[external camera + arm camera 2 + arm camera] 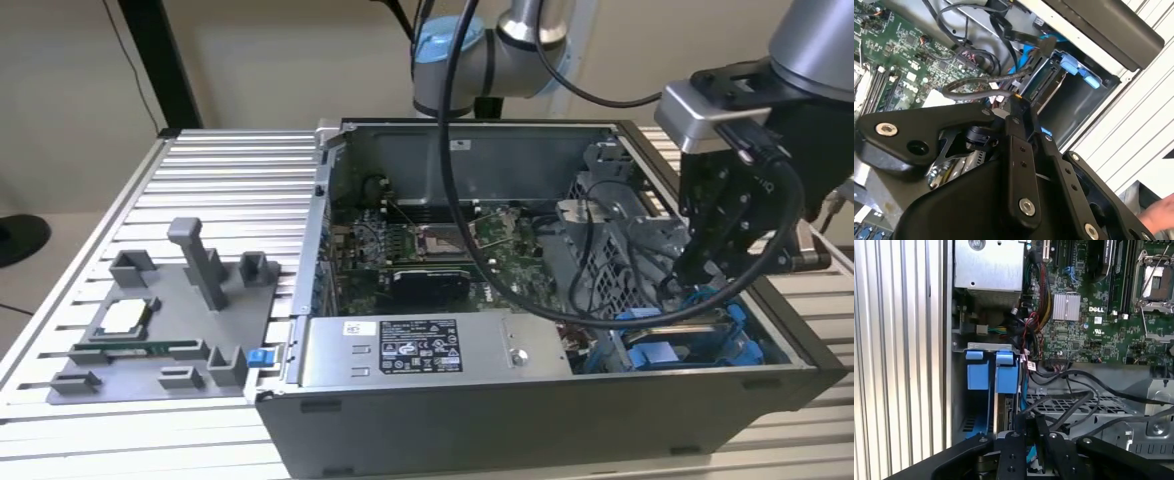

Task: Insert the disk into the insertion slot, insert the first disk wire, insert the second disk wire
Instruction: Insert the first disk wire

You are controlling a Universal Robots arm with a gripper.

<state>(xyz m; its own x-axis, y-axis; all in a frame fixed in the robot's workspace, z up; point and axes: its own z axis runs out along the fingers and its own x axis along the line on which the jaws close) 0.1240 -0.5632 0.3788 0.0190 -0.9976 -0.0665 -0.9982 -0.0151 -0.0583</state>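
Observation:
The disk stands on edge inside the insertion slot, at the front corner of the open computer case on the exterior view's right. Its blue carrier tabs stick up at the top. In the second wrist view the disk sits in the grey bay under a blue clip. My black gripper reaches down into the case just beside the bay. The fingers meet at the tip, and my gripper is shut on the end of a black disk wire. A second black wire runs close by.
A grey power-supply box lies along the case front, with the green motherboard behind it. A grey fixture with small parts sits on the slatted table at the exterior view's left. A person's hand shows beside the case.

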